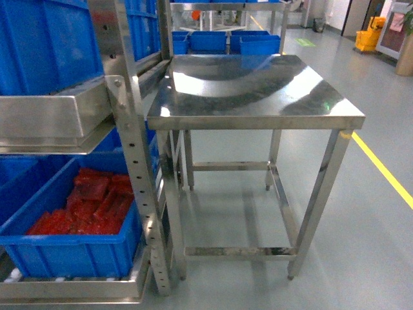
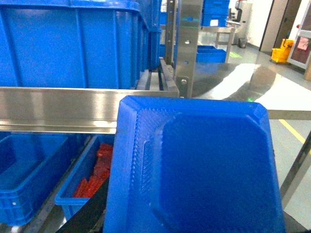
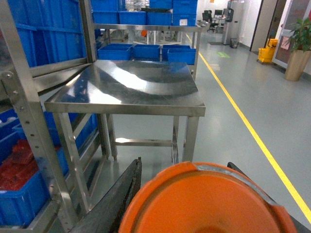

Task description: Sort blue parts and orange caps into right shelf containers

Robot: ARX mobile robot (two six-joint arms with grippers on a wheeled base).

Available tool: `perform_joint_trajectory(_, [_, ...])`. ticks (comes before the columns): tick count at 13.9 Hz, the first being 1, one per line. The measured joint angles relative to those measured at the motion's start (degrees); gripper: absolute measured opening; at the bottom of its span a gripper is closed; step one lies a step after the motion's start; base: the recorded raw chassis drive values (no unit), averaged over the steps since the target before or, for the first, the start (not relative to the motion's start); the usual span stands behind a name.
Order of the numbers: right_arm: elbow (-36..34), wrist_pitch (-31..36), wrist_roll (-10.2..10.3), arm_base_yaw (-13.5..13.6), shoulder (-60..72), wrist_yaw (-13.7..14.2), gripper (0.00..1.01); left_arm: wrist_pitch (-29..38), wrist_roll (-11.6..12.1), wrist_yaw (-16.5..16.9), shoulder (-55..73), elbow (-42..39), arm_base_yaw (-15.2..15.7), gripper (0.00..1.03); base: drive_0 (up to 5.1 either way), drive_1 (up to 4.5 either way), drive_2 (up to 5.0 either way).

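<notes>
Only the wrist views show loads: left pincer grasps a blue tray (image 2: pixel 204 170), right pincer an orange cap (image 3: pixel 209 204).

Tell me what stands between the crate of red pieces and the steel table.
In the head view, the rack's perforated upright stands between the crate and the table.

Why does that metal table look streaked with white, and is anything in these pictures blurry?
Head view: the steel table mirrors the overhead lights as broad white glare bands. Right wrist view: the same glare, and the orange cap close to the lens looks soft. Left wrist view: the blue part fills the foreground, slightly blurred, while the red pieces behind stay readable.
</notes>
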Motion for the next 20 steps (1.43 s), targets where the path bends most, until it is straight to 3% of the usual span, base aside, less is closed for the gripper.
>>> perform_joint_trajectory(20, [0.0, 0.1, 0.0, 0.0, 0.0, 0.0, 0.45, 0.1, 0.0, 0.0, 0.0, 0.0, 0.0, 0.44, -5.0, 2.4, 2.4])
